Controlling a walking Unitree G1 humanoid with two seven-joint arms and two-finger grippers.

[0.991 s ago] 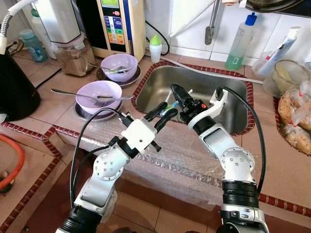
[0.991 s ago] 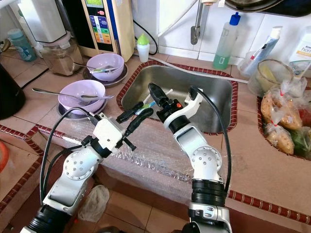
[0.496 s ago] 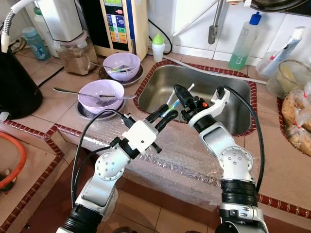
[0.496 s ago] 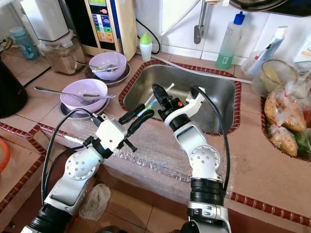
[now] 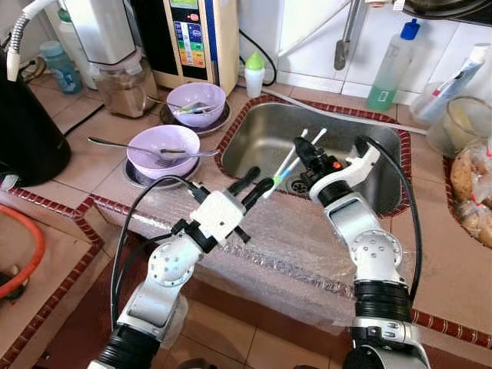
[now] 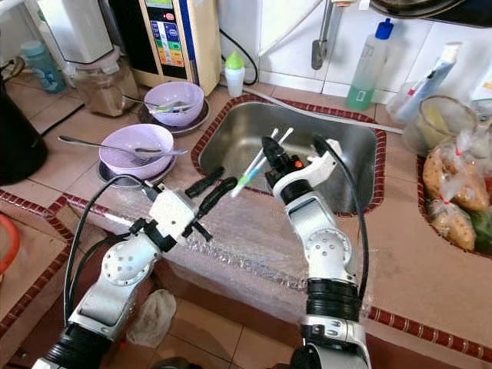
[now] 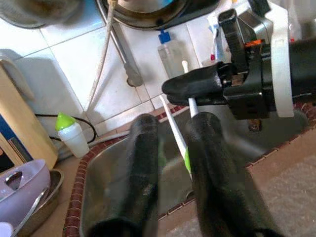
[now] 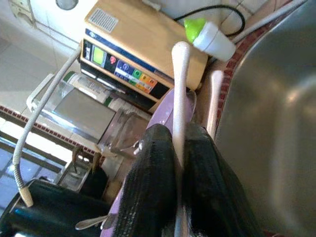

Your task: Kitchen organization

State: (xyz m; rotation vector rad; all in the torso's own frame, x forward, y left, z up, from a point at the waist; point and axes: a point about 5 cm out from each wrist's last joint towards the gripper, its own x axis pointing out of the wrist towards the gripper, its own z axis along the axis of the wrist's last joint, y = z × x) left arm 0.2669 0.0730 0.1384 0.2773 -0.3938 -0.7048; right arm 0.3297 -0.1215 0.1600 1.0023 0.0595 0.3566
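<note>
Moved apart since earlier: right gripper (image 5: pixel 305 154) clamped on two toothbrushes (image 5: pixel 286 164) above sink (image 5: pixel 261 131); left gripper (image 5: pixel 256 182) just beside bristle ends, fingers spread, empty.

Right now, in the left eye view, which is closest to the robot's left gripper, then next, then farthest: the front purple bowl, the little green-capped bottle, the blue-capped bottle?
From the left gripper:
1. Front purple bowl, on the counter to its left.
2. Green-capped bottle, behind the sink's left corner.
3. Blue-capped bottle, at the far right wall.

Bright, even daylight; soft glare on the steel sink (image 5: pixel 269 142). Head views are sharp, while both wrist views blur close up.
</note>
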